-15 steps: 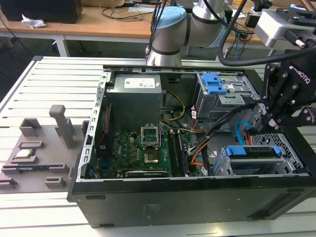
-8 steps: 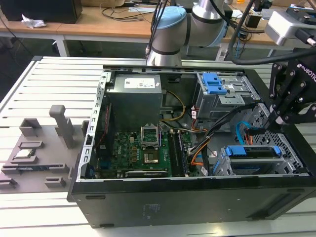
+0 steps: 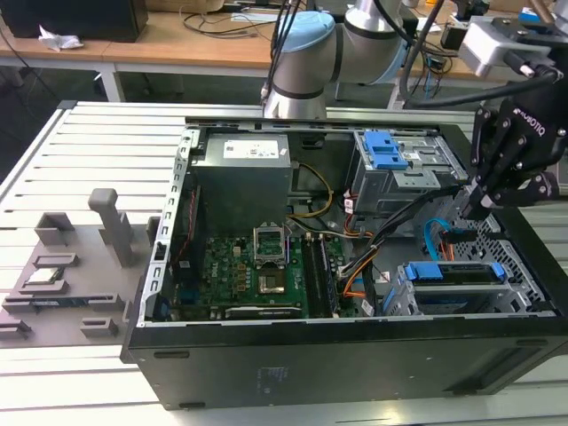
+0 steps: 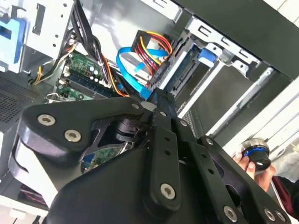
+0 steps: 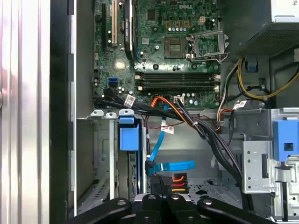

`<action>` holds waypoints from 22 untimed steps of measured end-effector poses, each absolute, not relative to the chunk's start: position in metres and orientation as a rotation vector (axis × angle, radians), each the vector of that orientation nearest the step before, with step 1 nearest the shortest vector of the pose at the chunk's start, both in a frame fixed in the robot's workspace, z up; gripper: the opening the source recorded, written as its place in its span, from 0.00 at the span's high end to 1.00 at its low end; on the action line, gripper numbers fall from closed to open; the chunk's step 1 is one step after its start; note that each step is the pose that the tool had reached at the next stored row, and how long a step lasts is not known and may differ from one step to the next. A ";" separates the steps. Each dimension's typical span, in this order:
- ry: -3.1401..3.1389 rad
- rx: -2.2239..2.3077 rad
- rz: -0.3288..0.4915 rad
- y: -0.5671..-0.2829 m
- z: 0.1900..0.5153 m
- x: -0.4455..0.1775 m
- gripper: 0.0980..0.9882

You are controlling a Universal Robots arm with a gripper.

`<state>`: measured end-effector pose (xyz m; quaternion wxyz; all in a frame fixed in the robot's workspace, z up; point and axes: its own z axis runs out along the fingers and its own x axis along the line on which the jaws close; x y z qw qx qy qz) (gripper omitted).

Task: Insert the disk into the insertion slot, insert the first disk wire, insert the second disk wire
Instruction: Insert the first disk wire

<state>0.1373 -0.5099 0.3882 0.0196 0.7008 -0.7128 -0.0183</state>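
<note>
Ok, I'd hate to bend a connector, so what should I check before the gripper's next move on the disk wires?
1. Disk seated in slot: ok.
2. Blue cable reaches the disk's end: ok. Fully plugged: cannot tell.
3. Gripper shut, right at the power plug: ok.
4. Plug lined up with its socket: cannot tell.
5. Hand outside the case: ok.

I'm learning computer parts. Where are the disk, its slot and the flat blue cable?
The disk (image 3: 453, 272): exterior view, blue carrier edge.
The insertion slot (image 3: 404, 293): exterior view, metal side wall.
The flat blue cable (image 5: 175, 165): first wrist view, middle stretch.
</note>
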 end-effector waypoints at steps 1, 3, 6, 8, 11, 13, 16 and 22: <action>-2.212 2.174 -0.057 -0.510 0.386 0.138 0.99; -2.211 2.174 -0.056 -0.509 0.383 0.141 0.99; -2.210 2.173 -0.053 -0.509 0.374 0.148 0.99; -2.210 2.173 -0.053 -0.509 0.371 0.149 0.99; -2.210 2.172 -0.053 -0.509 0.369 0.149 0.99; -2.210 2.172 -0.053 -0.509 0.369 0.149 0.99; -2.210 2.172 -0.053 -0.509 0.369 0.149 0.98; -2.210 2.172 -0.053 -0.508 0.368 0.149 0.77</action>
